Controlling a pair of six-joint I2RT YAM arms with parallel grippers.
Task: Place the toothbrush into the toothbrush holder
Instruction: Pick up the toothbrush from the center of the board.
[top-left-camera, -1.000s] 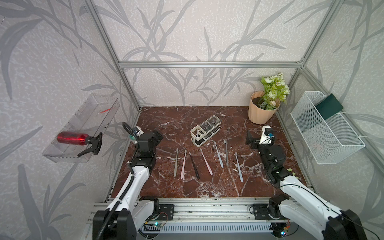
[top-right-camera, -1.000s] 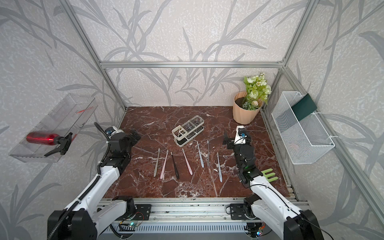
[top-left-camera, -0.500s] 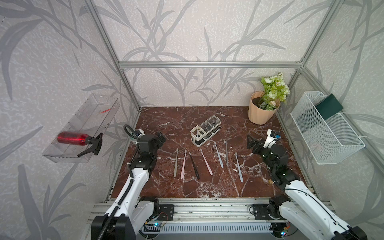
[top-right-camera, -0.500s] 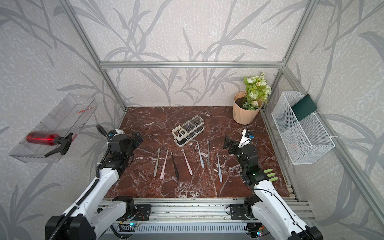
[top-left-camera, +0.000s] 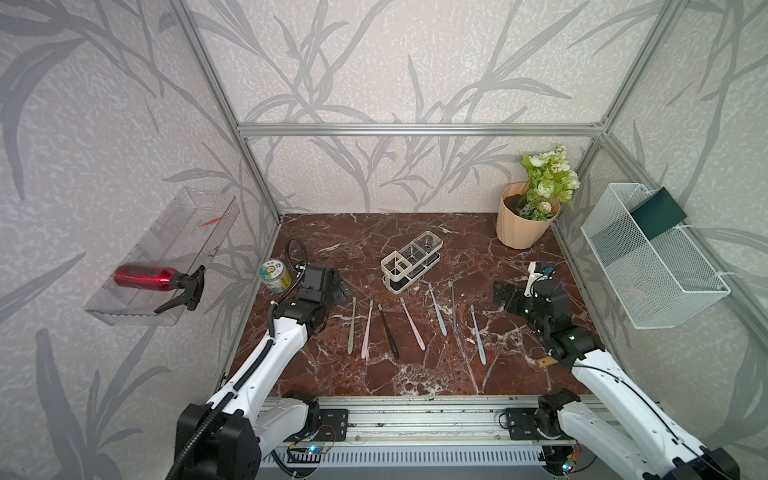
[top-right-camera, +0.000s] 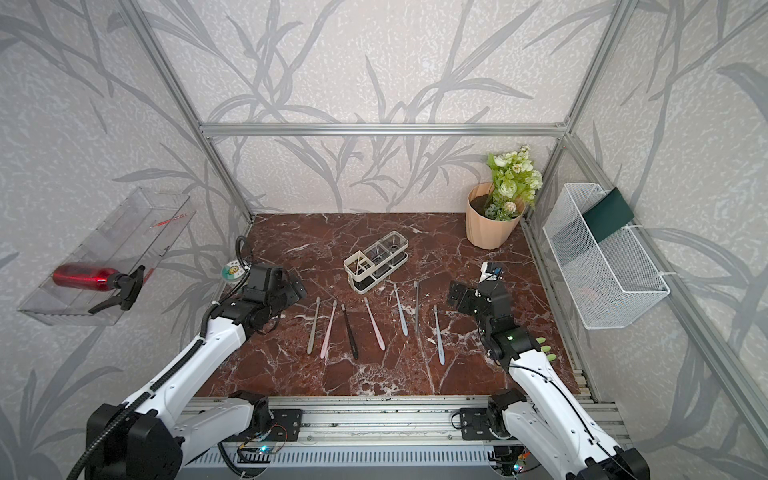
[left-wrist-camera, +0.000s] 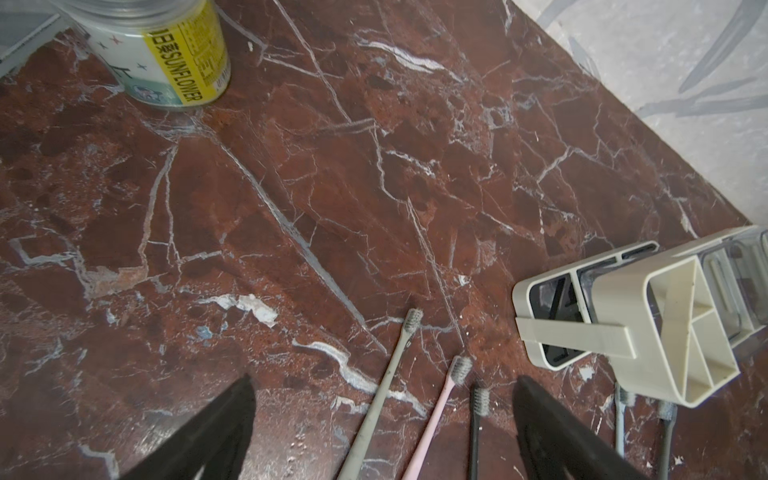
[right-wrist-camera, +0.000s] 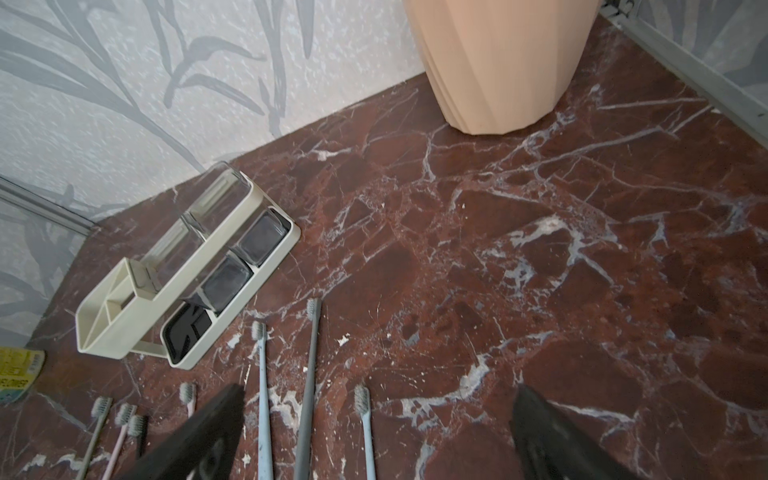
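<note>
The toothbrush holder (top-left-camera: 411, 266) (top-right-camera: 376, 266), a white-framed caddy with clear compartments, stands mid-table at an angle. In front of it several toothbrushes lie flat in a row, from an olive-grey toothbrush (top-left-camera: 352, 326) on the left to a blue toothbrush (top-left-camera: 477, 334) on the right. My left gripper (top-left-camera: 336, 286) (left-wrist-camera: 382, 380) hangs open over the left end of the row, above the olive-grey toothbrush (left-wrist-camera: 386, 386) and a pink toothbrush (left-wrist-camera: 436, 415). At the row's right end my right gripper (top-left-camera: 505, 297) (right-wrist-camera: 380, 388) is open, above a blue toothbrush (right-wrist-camera: 365, 424). Neither holds anything.
A yellow-labelled jar (top-left-camera: 274, 276) stands at the table's left edge behind my left gripper. A peach flower pot (top-left-camera: 521, 220) fills the back right corner. On the right wall hangs a white mesh basket (top-left-camera: 648, 257); on the left wall a clear shelf holds a red spray bottle (top-left-camera: 145, 277).
My left gripper has moved right toward the row of toothbrushes, uncovering the jar. My right gripper has come down and forward beside the row's right end. The toothbrushes and holder have not moved.
</note>
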